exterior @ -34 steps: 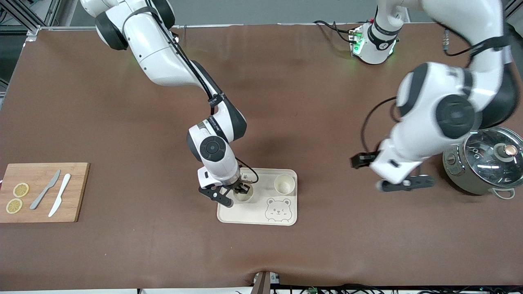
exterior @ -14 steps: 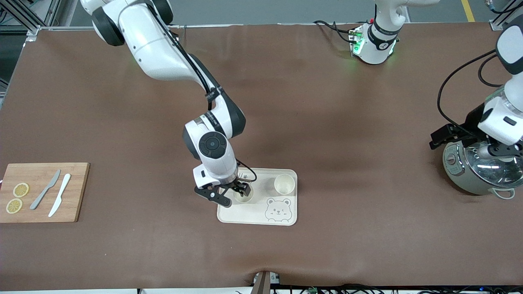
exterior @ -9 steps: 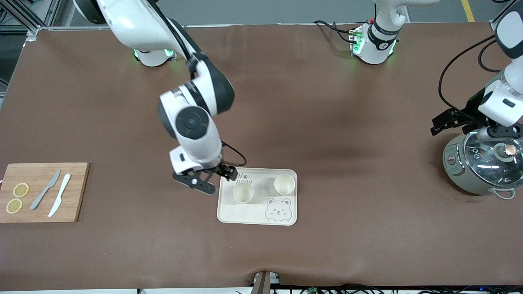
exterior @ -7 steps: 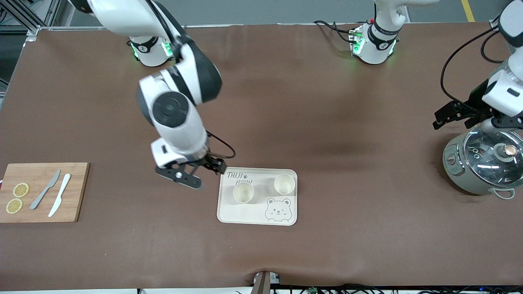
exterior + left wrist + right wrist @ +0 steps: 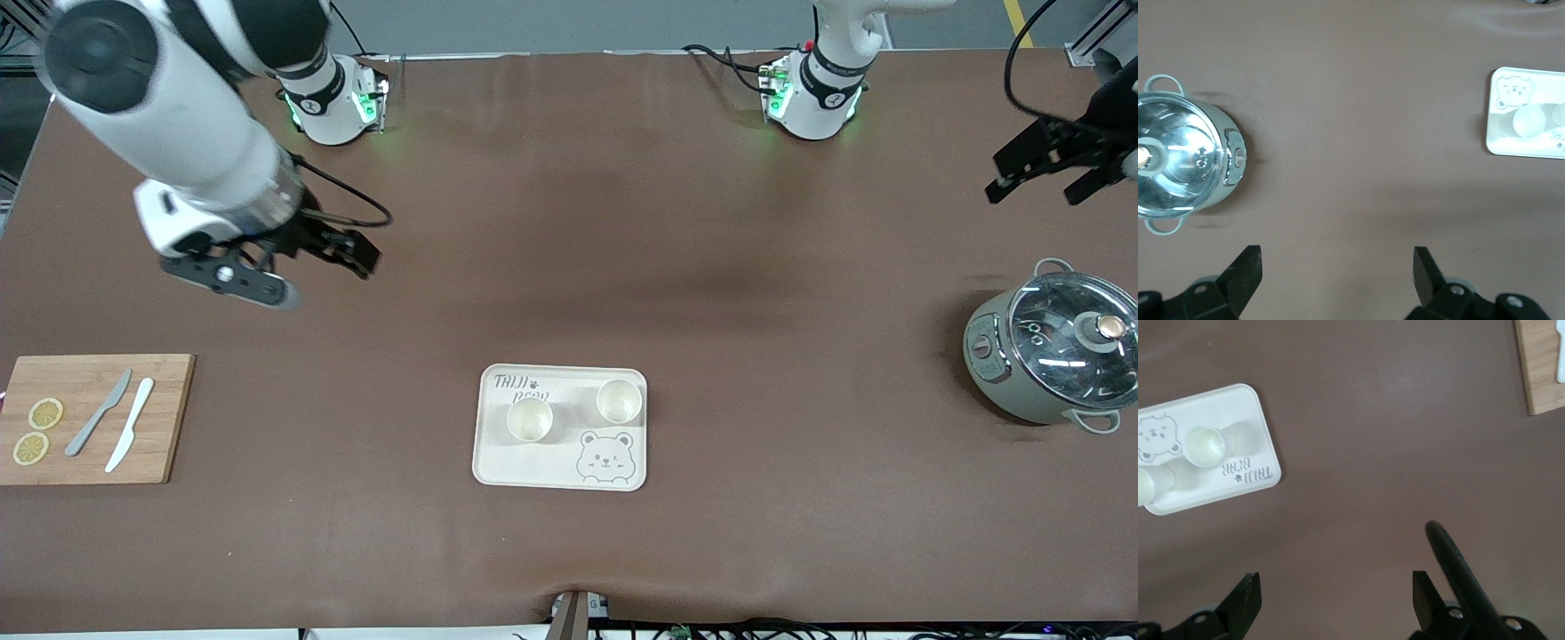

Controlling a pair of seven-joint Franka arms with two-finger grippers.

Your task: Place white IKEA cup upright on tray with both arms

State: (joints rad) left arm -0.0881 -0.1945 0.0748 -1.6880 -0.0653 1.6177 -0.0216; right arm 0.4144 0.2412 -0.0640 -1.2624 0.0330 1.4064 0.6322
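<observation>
The cream-white tray (image 5: pixel 551 467) with a bear face lies on the brown table nearer the front camera. Two white cups stand upright on it, one (image 5: pixel 530 419) toward the right arm's end and one (image 5: pixel 619 401) toward the left arm's end. My right gripper (image 5: pixel 333 251) is open and empty, high over bare table toward the right arm's end, away from the tray. My left gripper (image 5: pixel 1040 180) is open and empty over the left arm's end of the table. The right wrist view shows the tray (image 5: pixel 1218 403) and a cup (image 5: pixel 1207 447). The left wrist view shows the tray (image 5: pixel 1525 145) too.
A grey pot with a glass lid (image 5: pixel 1045 360) stands at the left arm's end, also in the left wrist view (image 5: pixel 1178 163). A wooden cutting board (image 5: pixel 169 418) with two knives and lemon slices lies at the right arm's end.
My right gripper has let go of the cup on the tray, and lifted away toward its own end of the table. My left gripper has moved up from beside the pot, toward its own end of the table.
</observation>
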